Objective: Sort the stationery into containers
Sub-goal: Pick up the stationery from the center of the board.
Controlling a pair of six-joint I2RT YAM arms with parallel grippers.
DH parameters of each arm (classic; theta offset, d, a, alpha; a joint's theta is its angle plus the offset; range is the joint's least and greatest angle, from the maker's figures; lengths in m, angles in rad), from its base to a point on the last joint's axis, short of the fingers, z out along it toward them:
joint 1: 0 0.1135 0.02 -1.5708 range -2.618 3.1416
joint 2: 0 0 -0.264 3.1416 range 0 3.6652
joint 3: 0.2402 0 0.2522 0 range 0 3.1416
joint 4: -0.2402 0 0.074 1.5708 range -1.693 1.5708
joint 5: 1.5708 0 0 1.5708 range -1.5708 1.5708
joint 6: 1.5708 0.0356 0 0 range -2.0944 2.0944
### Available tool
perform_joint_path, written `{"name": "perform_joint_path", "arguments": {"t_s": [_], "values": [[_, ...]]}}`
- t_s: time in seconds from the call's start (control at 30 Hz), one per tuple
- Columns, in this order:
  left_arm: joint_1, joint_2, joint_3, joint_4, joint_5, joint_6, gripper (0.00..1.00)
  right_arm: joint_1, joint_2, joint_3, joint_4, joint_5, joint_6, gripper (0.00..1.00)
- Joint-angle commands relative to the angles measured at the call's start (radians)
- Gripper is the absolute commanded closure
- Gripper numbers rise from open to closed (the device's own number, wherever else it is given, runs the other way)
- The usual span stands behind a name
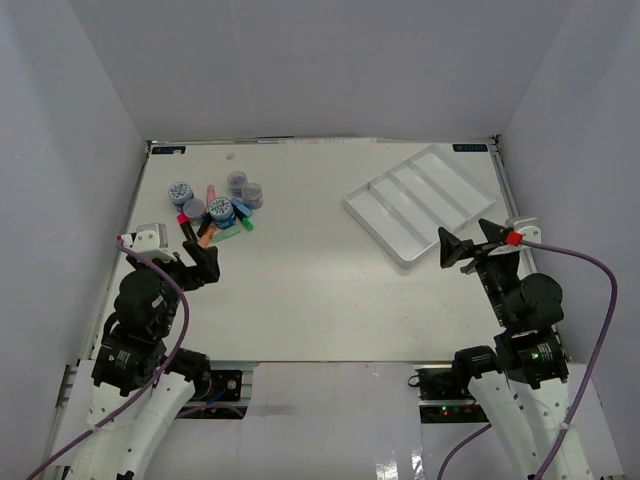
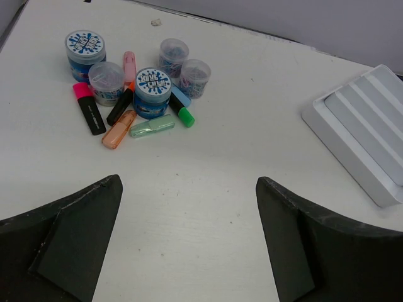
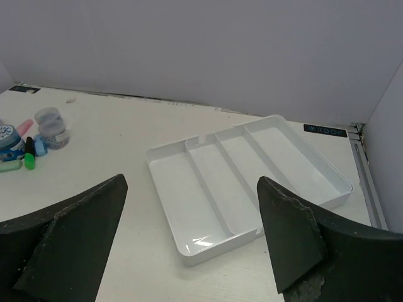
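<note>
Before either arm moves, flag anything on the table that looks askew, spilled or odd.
The white tray sits skewed, diagonal to the table edges. The jars and markers lie in a jumbled heap at far left, markers pointing every way. A small pale scrap lies alone near the far edge. Nothing looks spilled or broken.

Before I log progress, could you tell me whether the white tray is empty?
Empty: the right wrist view shows the tray bare in every compartment; jars and markers lie clustered apart from it.
</note>
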Motion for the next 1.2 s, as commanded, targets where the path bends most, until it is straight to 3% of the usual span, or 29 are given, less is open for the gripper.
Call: {"name": "perform_joint_path", "arguments": {"t_s": [0.0, 0.2, 0.33, 0.43, 0.53, 0.7, 0.8, 1.17], "values": [[-0.005, -0.001, 0.017, -0.011, -0.004, 0.006, 0.02, 0.004, 0.009, 0.019, 0.020, 0.013, 0.006, 0.10], [-0.004, 0.025, 0.008, -0.006, -0.007, 0.003, 0.02, 0.004, 0.039, 0.028, 0.014, -0.008, 0.055, 0.10], [-0.005, 0.151, 0.014, 0.008, -0.039, -0.024, 0.02, 0.005, 0.110, 0.027, -0.005, -0.102, 0.081, 0.10], [-0.004, 0.310, 0.029, 0.060, -0.019, -0.026, 0.02, 0.004, 0.176, 0.028, -0.023, -0.070, 0.172, 0.10], [-0.004, 0.517, 0.065, 0.115, -0.001, -0.014, 0.02, 0.004, 0.240, 0.048, -0.040, -0.129, 0.151, 0.10], [0.033, 0.858, 0.230, 0.172, -0.050, -0.027, 0.02, 0.004, 0.340, 0.097, -0.107, -0.152, 0.140, 0.10], [0.108, 1.080, 0.351, 0.186, 0.001, -0.070, 0.02, 0.004, 0.343, 0.094, -0.106, -0.168, 0.132, 0.10], [0.194, 1.388, 0.577, 0.217, -0.019, -0.051, 0.02, 0.005, 0.314, 0.047, -0.055, -0.207, 0.105, 0.10]]}}
